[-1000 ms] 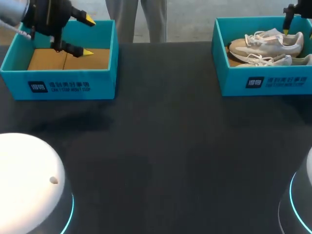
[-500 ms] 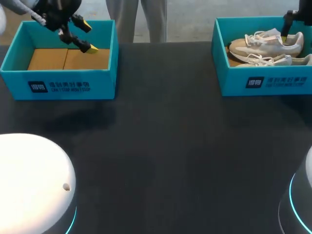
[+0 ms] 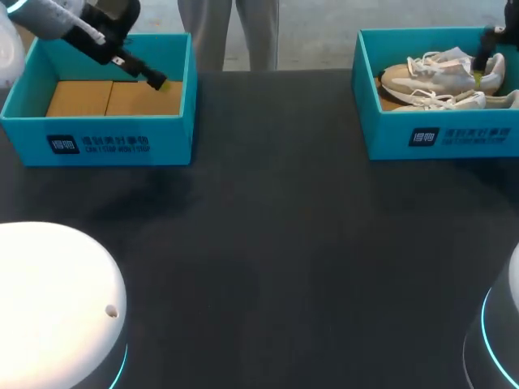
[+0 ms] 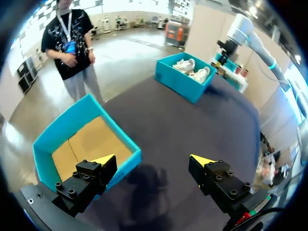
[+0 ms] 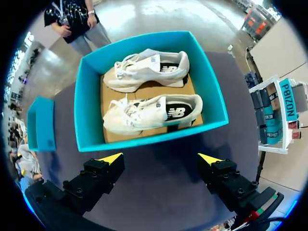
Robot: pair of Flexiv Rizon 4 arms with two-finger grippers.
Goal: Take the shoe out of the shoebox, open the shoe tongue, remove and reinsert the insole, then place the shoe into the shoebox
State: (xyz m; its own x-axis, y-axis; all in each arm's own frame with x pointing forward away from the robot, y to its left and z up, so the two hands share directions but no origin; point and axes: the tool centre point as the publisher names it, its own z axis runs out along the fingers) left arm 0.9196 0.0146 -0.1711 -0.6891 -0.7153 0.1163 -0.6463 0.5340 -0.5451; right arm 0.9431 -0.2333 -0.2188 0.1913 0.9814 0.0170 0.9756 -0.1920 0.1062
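Two pale sneakers lie side by side in the teal shoebox [image 3: 438, 134] at the far right: the rear shoe [image 3: 442, 74] [image 5: 149, 70] and the front shoe [image 3: 442, 100] [image 5: 151, 113], both with laces tied. My right gripper [image 3: 483, 71] [image 5: 160, 158] hangs open above the box's right end, holding nothing. A second teal shoebox [image 3: 97, 142] [image 4: 82, 144] at the far left holds only its brown cardboard floor. My left gripper [image 3: 142, 69] [image 4: 153, 160] is open over that box's right part, with nothing between its fingers.
The dark table [image 3: 268, 243] stretches between the two boxes. White rounded arm bases rise at the near left [image 3: 57, 308] and the near right [image 3: 503, 340]. In the left wrist view my right arm [image 4: 245, 33] shows beyond the shoe-filled box [image 4: 185, 77].
My left gripper has turned above the empty box. My right gripper has moved at the same height and spread its fingers wider.
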